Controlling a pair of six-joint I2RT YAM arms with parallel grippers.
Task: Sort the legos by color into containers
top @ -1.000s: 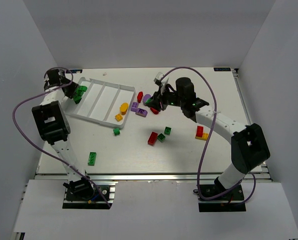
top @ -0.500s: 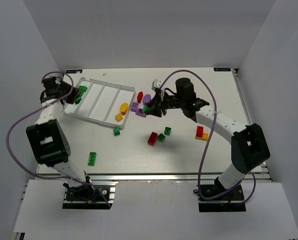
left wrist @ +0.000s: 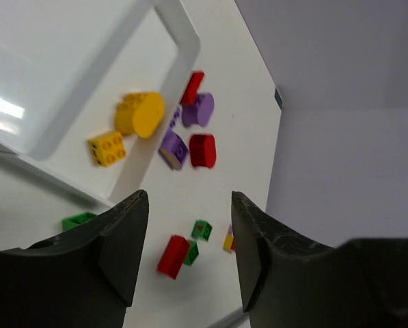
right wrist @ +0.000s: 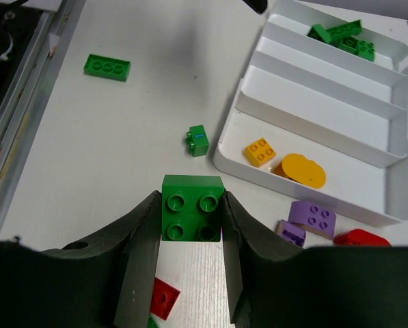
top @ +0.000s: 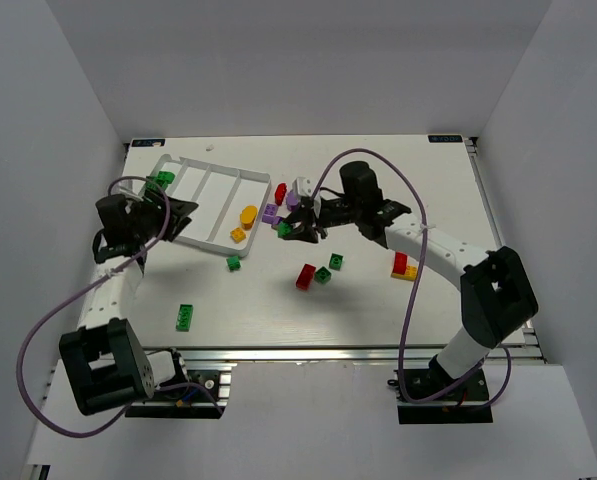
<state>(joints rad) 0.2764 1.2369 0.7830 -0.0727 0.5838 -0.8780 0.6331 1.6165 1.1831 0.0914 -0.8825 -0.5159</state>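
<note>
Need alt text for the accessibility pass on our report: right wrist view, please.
The right pincer grips a green four-stud brick over a white table. Up right, a white compartment tray holds green bricks in its far compartment; a long green brick lies on the table at upper left.

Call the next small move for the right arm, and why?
Probably swing the right gripper left to meet the open left gripper and hand over its brick for the tray's end compartment. It is shut on a green brick, and that compartment is the only one that holds green bricks.
</note>
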